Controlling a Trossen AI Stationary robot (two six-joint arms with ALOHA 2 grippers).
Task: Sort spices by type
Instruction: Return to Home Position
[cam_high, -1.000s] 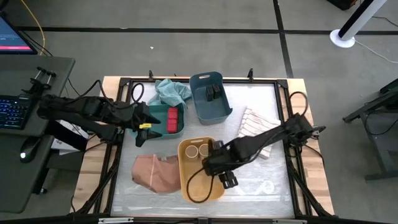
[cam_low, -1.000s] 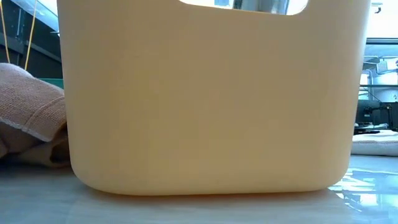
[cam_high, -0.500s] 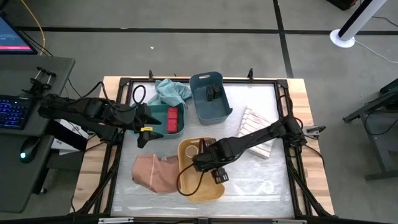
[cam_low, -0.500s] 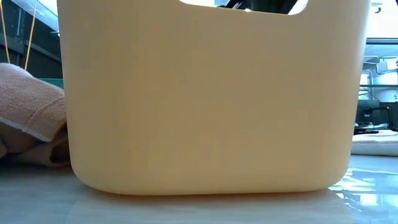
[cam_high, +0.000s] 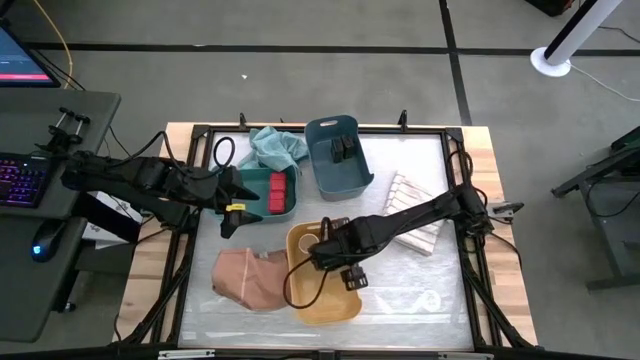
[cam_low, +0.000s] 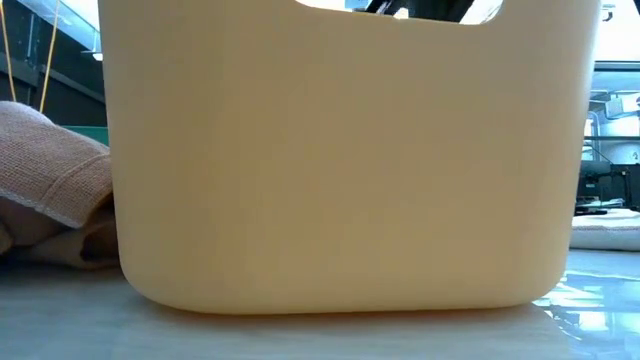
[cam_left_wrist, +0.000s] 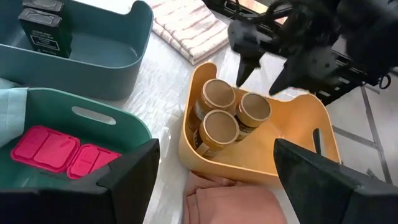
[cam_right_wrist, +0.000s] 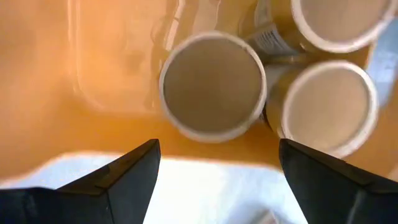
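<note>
Spread open just over the 3 jars (cam_left_wrist: 227, 112), the right gripper (cam_left_wrist: 255, 88) could topple 1 when lifting; the left gripper (cam_high: 230, 200) waits open by the green bin (cam_high: 258, 190).

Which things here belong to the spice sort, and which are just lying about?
Job: tan round jars in yellow plastic bin; red boxy containers in green plastic bin; dark grey boxy containers in blue plastic bin; right tool above jars; left tool by green bin.
Lying about: teal cloth; striped cloth; pinkish-tan cloth.

Robotics lab: wooden rig table (cam_high: 500, 285), taped grey floor (cam_high: 330, 80), keyboard desk (cam_high: 88, 105) alongside.
</note>
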